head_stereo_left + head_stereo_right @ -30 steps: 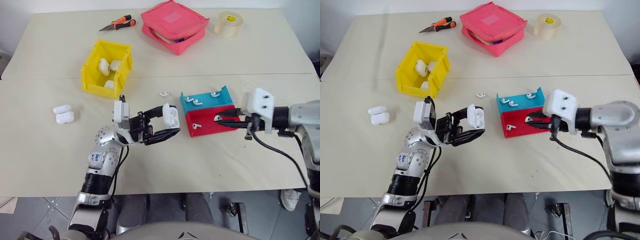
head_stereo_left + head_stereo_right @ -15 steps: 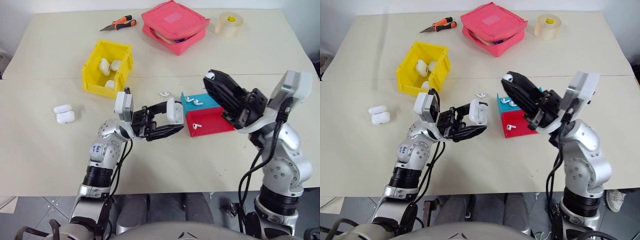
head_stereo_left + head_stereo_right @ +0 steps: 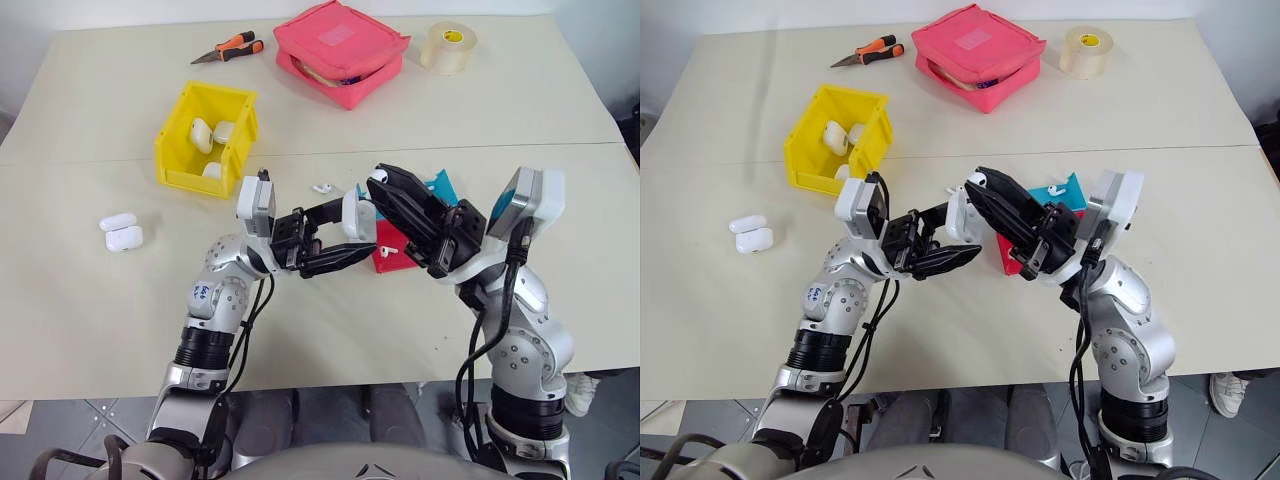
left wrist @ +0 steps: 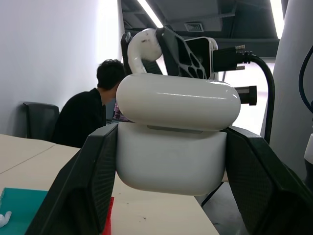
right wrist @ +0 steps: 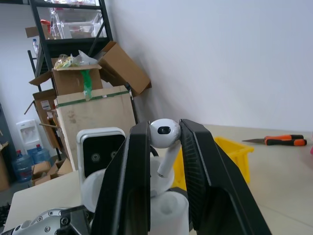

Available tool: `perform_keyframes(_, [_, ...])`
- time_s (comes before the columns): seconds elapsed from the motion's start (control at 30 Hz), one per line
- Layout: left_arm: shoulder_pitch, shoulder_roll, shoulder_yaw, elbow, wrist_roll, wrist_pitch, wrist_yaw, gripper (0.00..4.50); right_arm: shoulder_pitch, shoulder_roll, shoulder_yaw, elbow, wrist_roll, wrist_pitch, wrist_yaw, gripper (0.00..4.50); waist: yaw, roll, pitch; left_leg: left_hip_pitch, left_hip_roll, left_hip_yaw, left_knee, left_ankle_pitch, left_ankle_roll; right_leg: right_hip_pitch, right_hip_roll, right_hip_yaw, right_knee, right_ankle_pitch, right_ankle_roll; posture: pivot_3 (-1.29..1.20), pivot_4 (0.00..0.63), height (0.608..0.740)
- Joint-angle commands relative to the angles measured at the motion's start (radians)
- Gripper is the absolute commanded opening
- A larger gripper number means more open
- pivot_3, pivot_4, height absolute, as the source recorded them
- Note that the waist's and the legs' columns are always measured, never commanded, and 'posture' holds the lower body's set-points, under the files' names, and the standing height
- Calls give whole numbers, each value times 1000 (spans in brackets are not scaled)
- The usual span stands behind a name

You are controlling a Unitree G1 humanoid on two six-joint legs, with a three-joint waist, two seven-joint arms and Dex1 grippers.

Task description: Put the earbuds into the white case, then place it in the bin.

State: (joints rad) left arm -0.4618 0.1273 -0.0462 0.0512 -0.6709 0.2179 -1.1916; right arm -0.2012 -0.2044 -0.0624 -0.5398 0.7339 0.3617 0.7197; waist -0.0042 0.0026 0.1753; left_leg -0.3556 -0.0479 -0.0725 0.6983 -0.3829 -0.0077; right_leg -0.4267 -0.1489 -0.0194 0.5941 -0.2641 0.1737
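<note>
In the left eye view, the left gripper [image 3: 335,232] was clamped on the small glossy white rounded charging case [image 3: 353,214], held up above the pale table [image 3: 100,300]. The right gripper [image 3: 384,183] had its black fingers pinched on a tiny glossy white earbud [image 3: 380,176], poised just beside and slightly above the case. Behind it lay a spare earbud [image 3: 322,188], and further off the bright yellow open-top plastic bin [image 3: 205,140], already holding several cases.

In the right eye view, the two grippers met at the middle of the table, the earbud at the case's upper edge.

In the left wrist view, the case filled the gap between both fingers [image 4: 80,186], its lid at the top — the seam showed as a thin line — with the earbud just above and behind it.

In the right wrist view, the earbud sat head-up between the fingers [image 5: 129,181], its stem pointing down toward the case below. That is the relation that matters: stem axis roughly in line with the case — though whether a socket lay open beneath could not be told.
</note>
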Motion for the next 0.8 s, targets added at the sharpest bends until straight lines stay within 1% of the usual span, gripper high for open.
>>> perform_keyframes(0.03, [4,-11,4,-41,-24,0,5,2866,10,-2,23,8,-4,-41,17,530,1,0,0,0,0,0,0,0,0,0,0,0,0,0,0,0,150,740])
perform_keyframes(0.43, [4,-18,7,-47,-23,-6,11,2866,27,-39,58,83,-28,-83,55,530,1,0,0,0,0,0,0,0,0,0,0,0,0,0,0,0,150,740])
perform_keyframes(0.8, [-5,-24,15,-38,-20,-22,13,2866,22,-123,83,142,-81,-130,124,530,2,0,0,0,0,0,0,0,0,0,0,0,0,0,0,0,150,740])
